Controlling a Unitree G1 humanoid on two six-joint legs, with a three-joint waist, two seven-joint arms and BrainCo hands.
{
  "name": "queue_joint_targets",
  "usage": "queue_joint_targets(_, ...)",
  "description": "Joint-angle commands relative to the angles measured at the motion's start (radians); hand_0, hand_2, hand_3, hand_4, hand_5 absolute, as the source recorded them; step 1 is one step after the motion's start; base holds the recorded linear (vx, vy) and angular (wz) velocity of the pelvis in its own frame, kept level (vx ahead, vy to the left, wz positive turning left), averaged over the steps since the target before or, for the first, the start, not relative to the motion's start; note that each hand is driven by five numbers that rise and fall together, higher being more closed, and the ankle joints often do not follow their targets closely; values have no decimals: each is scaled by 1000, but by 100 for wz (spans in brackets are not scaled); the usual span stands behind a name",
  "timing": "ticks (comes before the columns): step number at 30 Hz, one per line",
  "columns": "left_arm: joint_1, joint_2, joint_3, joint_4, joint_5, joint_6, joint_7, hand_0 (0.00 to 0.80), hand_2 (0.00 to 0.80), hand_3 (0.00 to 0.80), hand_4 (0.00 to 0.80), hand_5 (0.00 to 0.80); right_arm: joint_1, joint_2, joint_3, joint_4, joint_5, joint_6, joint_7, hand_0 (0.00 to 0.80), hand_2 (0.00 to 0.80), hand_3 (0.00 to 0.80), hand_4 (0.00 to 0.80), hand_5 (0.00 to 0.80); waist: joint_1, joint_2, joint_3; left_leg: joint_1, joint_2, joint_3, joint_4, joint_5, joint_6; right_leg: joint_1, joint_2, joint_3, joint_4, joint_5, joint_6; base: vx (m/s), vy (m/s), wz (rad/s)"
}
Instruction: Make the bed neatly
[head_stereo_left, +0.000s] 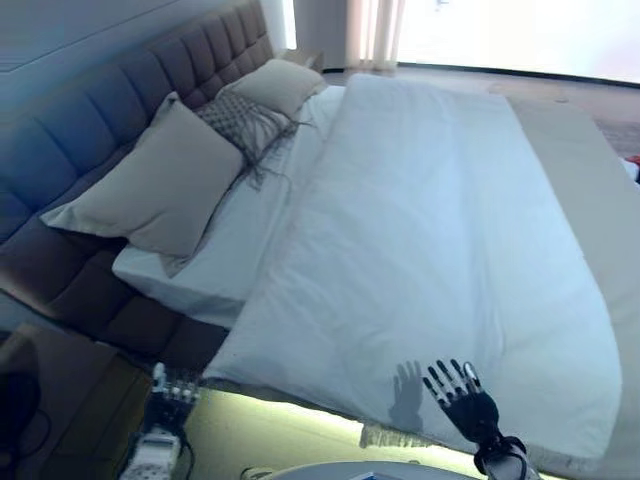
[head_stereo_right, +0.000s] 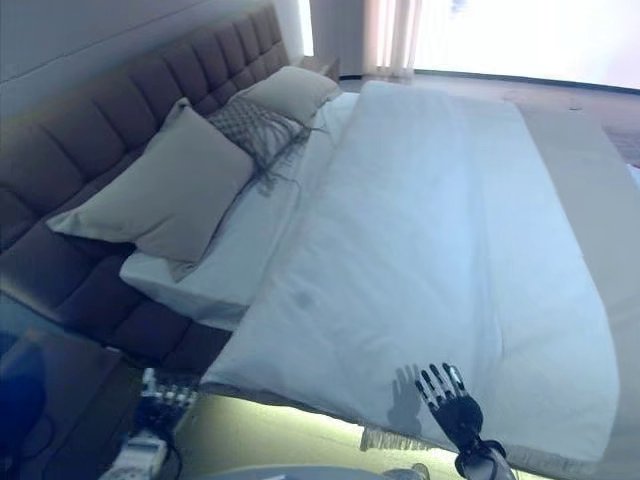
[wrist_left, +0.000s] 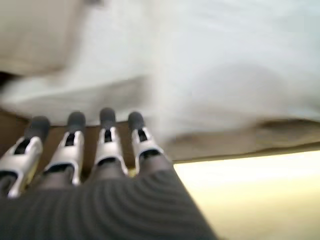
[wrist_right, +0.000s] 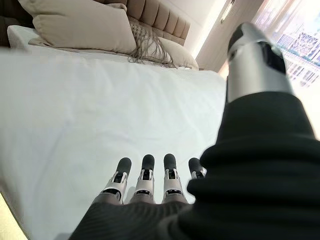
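Observation:
A white duvet (head_stereo_left: 440, 230) lies spread over the bed, its near edge hanging over the side. Two beige pillows (head_stereo_left: 160, 185) and a grey fringed cushion (head_stereo_left: 245, 120) lean against the tufted brown headboard (head_stereo_left: 120, 90). My right hand (head_stereo_left: 462, 397) is open, fingers straight, hovering well above the duvet's near edge; it also shows in the right wrist view (wrist_right: 150, 185). My left hand (head_stereo_left: 170, 395) is raised beside the bed's near corner, higher than the duvet edge, fingers straight and holding nothing; its fingers (wrist_left: 107, 145) show in the left wrist view.
A white sheet (head_stereo_left: 220, 250) shows between pillows and duvet. A beige strip (head_stereo_left: 590, 190) runs along the bed's foot. A dark nightstand (head_stereo_left: 60, 390) stands at lower left. A lit strip (head_stereo_left: 290, 415) glows under the bed frame. Curtains and a window are beyond the bed.

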Motion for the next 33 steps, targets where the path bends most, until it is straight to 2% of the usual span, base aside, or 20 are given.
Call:
queue_joint_targets(1,-44,134,52,40,-8,26,-34,0,0,0,0,0,-39,30,-57,-49,24,-31,34,0,0,0,0,0,29,-34,-10,-76,-41,-6,85,44,99,-32,-16,17,97,-44,-47,-9,13,8)
queue_joint_targets(4,-46,130,44,58,-15,56,-55,0,0,0,0,0,-44,31,-49,-45,25,-48,38,0,0,0,0,0,29,-27,-11,-80,-42,-12,84,47,98,-32,-16,14,101,-47,-50,-9,13,3)
queue_joint_targets(10,-10,28,-49,61,44,31,-74,0,0,0,0,0,-49,36,-49,-63,17,-63,28,0,0,0,0,0,37,-24,-6,-90,-50,-18,71,55,98,-36,-14,13,85,-37,-51,-17,11,9)
queue_joint_targets(15,-17,-15,-118,3,17,48,-228,0,0,0,0,0,-31,31,-51,-69,12,-56,43,0,0,0,0,0,20,-26,6,-92,-45,3,73,53,98,-50,-13,28,90,-36,-49,2,1,1)
queue_joint_targets(20,-82,-42,-268,3,4,63,-376,0,0,0,0,0,-67,8,-42,-27,10,-74,84,0,0,0,0,0,-11,-25,44,-137,-43,5,116,39,94,-105,-16,62,121,-34,-48,-39,-21,-3)
queue_joint_targets(23,-176,-53,-324,25,-72,29,-435,0,0,0,0,0,-157,-20,-18,-8,4,-101,109,0,0,0,0,0,-39,-20,111,-215,-51,-18,189,20,91,-196,-20,105,179,-39,-52,-269,54,-11)
queue_joint_targets(24,-226,-59,-357,20,-119,-17,-456,0,0,0,0,0,-225,-36,-4,-10,-1,-118,129,0,0,0,0,0,-55,-21,175,-274,-56,-48,244,9,90,-266,-17,142,224,-38,-54,-368,74,-22)
queue_joint_targets(25,-241,-61,-366,17,-130,-30,-461,0,0,0,0,0,-245,-39,0,-13,-4,-122,134,0,0,0,0,0,-59,-21,192,-296,-57,-57,265,4,88,-290,-15,153,240,-39,-55,-408,73,-31)
queue_joint_targets(26,-273,-63,-377,14,-153,-58,-477,0,0,0,0,0,-289,-52,11,-26,-7,-128,147,0,0,0,0,0,-67,-28,236,-345,-57,-91,308,-4,85,-344,-4,185,270,-37,-60,-241,46,-41)
queue_joint_targets(27,-286,-63,-383,13,-167,-75,-481,0,0,0,0,0,-307,-56,14,-32,-14,-131,157,0,0,0,0,0,-69,-30,253,-368,-55,-103,324,-7,85,-371,1,197,286,-37,-61,-248,64,-54)
queue_joint_targets(29,-324,-58,-387,6,-201,-93,-484,0,0,0,0,0,-337,-58,12,-61,-26,-136,174,0,0,0,0,0,-80,-35,296,-417,-48,-97,334,4,90,-441,5,215,325,-33,-60,-226,89,-57)
queue_joint_targets(30,-375,-55,-398,6,-228,-117,-475,0,0,0,0,0,-359,-56,5,-93,-30,-147,188,0,0,0,0,0,-94,-42,335,-467,-49,-76,329,25,89,-490,2,214,331,-21,-56,-247,89,-41)
queue_joint_targets(33,-448,-62,-410,-4,-242,-138,-475,0,0,0,0,0,-397,-57,-10,-129,-31,-158,196,0,0,0,0,0,-111,-50,379,-543,-64,-57,328,54,90,-550,-3,207,330,0,-53,-226,79,-8)
